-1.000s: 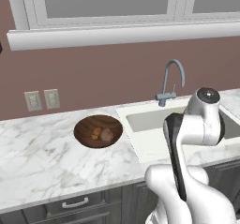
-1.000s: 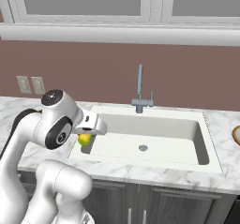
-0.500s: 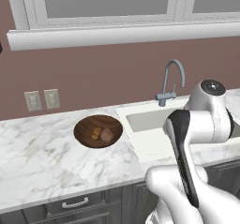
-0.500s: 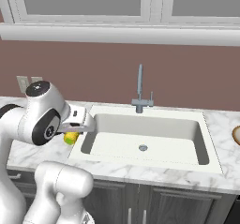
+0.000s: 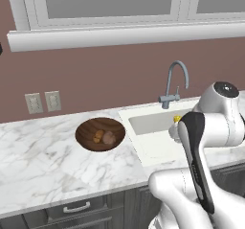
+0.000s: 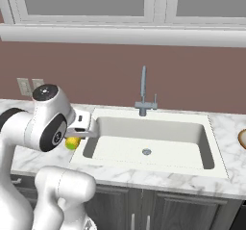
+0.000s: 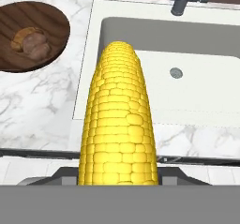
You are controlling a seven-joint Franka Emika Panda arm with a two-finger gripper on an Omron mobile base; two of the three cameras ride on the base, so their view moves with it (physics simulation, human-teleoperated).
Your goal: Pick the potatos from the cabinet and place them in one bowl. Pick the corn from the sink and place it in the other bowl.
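The two-finger gripper (image 6: 74, 136) of the white arm is closed on the long yellow cob of corn (image 7: 117, 120), which juts forward from between the jaws in the hand view, its kernelled length pointing out over the white rectangular recessed sink (image 7: 197, 85); in the right base view the same cob shows as a small yellow-green lump under the hand, held above the marble counter (image 6: 230, 142) just beside the sink's left rim; in the left base view a bit of yellow peeks out beside the arm's white link, in front of the basin's back wall; the round dark brown wooden bowl (image 5: 91, 130) sits on the white veined marble to the left of the sink, well apart from the gripper, and holds the two potatos (image 5: 105, 137), a rounder reddish-brown one and an orange-brown one, touching each other; the curved grey gooseneck faucet (image 5: 173, 82) stands at the sink's back edge; at the far right edge of the right base view a sliver of the pale tan-rimmed bowl (image 6: 241, 138) rests on the counter beyond the sink.
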